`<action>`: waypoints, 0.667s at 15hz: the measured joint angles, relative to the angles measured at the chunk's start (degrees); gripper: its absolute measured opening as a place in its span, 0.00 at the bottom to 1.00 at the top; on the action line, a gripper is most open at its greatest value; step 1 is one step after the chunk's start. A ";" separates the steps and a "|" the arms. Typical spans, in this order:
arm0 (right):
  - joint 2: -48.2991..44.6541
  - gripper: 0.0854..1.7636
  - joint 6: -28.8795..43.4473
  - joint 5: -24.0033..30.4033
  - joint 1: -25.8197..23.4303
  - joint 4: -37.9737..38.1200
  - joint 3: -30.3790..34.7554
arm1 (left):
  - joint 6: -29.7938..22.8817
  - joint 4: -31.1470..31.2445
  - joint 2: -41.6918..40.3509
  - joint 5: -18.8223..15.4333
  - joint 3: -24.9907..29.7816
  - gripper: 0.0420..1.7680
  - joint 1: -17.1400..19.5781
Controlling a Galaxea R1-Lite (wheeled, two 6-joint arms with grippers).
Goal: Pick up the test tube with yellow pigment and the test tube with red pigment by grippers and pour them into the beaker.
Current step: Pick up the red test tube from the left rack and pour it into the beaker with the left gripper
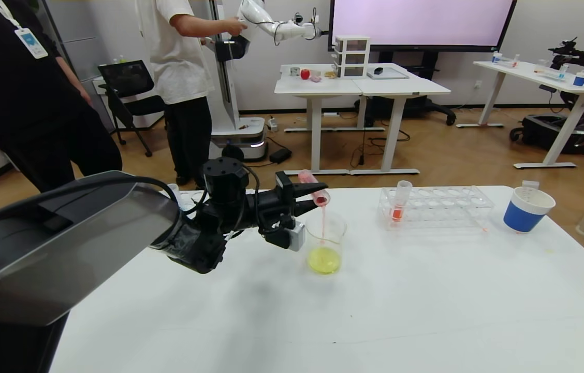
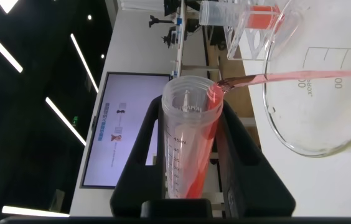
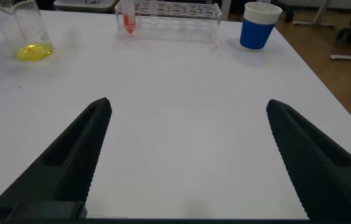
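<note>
My left gripper (image 1: 317, 196) is shut on the test tube with red pigment (image 1: 315, 187) and holds it tilted, mouth down, over the beaker (image 1: 325, 243). A thin red stream (image 1: 323, 220) runs from the tube's lip into the beaker, which holds yellow liquid at its bottom. In the left wrist view the tube (image 2: 191, 143) sits between the fingers (image 2: 141, 162), and the stream (image 2: 300, 76) crosses into the beaker (image 2: 325, 134). The test tube with yellow pigment is in the paper cup. My right gripper (image 3: 188, 109) is open and empty, low over the table's near side.
A clear tube rack (image 1: 437, 207) stands right of the beaker with one tube of orange-red liquid (image 1: 399, 202) at its left end. A blue-and-white paper cup (image 1: 527, 210) stands at the far right. Two people stand beyond the table's left side.
</note>
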 joint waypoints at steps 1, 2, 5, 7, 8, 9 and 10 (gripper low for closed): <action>0.00 0.98 -0.02 0.00 0.00 0.00 0.00 | 0.93 -0.02 -0.04 0.16 0.15 0.27 -0.02; 0.00 0.98 0.00 0.00 0.00 -0.02 0.00 | 2.04 0.00 -0.09 0.27 0.34 0.27 -0.05; 0.00 0.98 0.00 0.00 0.00 0.00 0.00 | 5.47 0.50 -0.09 1.46 0.67 0.27 0.00; 0.00 0.98 0.00 0.01 0.00 -0.02 0.00 | 8.24 1.85 -0.15 1.93 0.69 0.27 0.02; 0.00 0.98 -0.02 -0.02 0.00 -0.02 0.00 | 9.34 2.62 -0.24 1.95 0.65 0.27 0.00; 0.00 0.98 0.00 0.00 0.00 0.00 0.00 | 10.76 3.80 -0.48 1.96 0.59 0.27 -0.02; 0.00 0.98 0.00 0.00 0.00 -0.02 0.00 | 12.07 5.02 -0.83 2.01 0.54 0.27 -0.05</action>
